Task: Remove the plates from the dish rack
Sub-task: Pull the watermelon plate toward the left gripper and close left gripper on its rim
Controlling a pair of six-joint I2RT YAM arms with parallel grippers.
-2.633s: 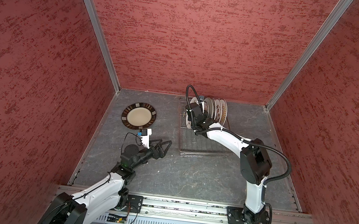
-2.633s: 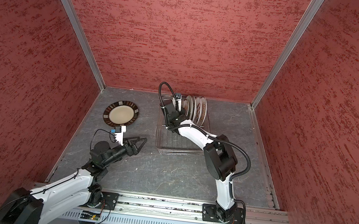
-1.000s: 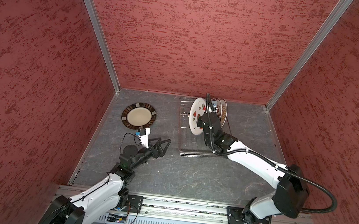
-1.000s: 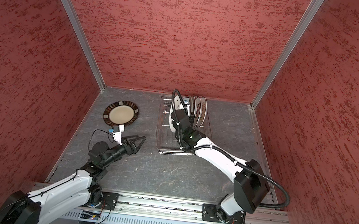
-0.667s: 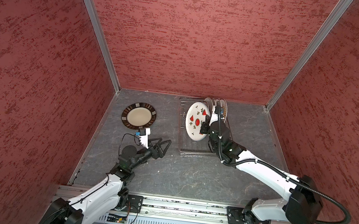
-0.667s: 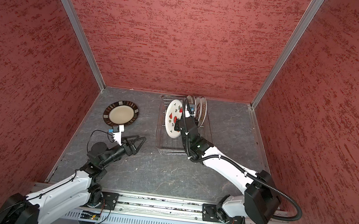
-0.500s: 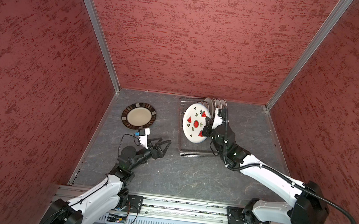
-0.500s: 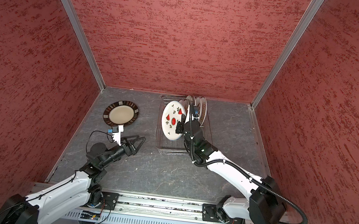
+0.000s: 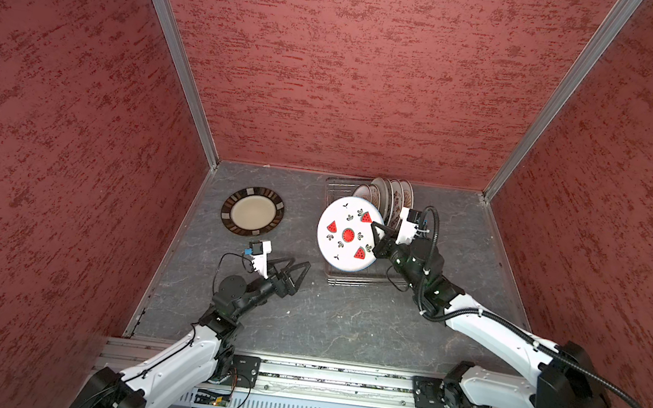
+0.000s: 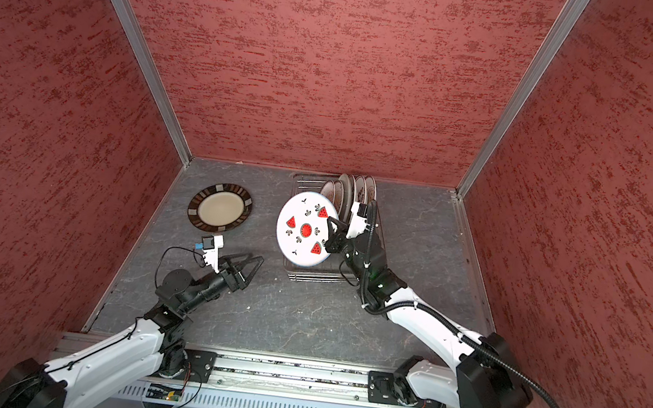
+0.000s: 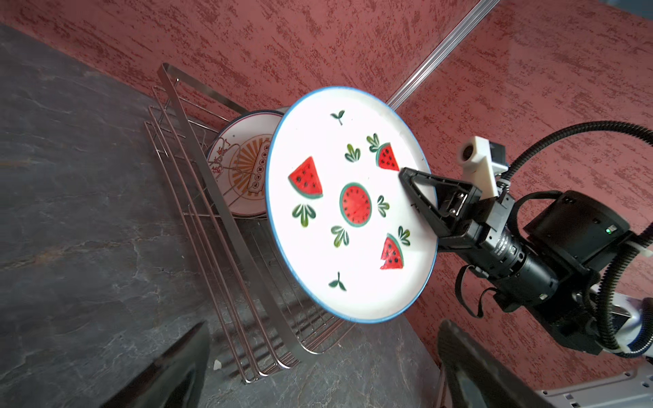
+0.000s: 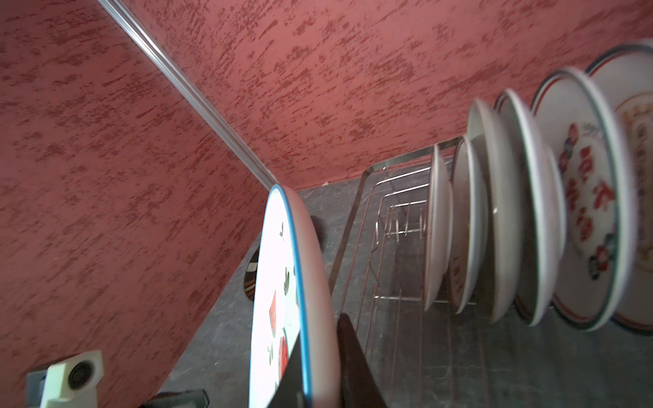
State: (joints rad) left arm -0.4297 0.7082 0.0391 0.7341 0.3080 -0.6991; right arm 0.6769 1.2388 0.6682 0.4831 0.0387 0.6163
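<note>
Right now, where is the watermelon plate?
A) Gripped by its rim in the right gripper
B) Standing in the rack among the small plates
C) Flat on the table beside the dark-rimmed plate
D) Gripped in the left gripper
A: the right gripper is shut on the rim of the watermelon plate, holding it tilted over the dish rack, while the left gripper is open and empty.

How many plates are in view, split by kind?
dark-rimmed plate, flat on the table: 1
watermelon plate, held by the right gripper: 1
small patterned plates, standing in the dish rack: 5
Total: 7
</note>
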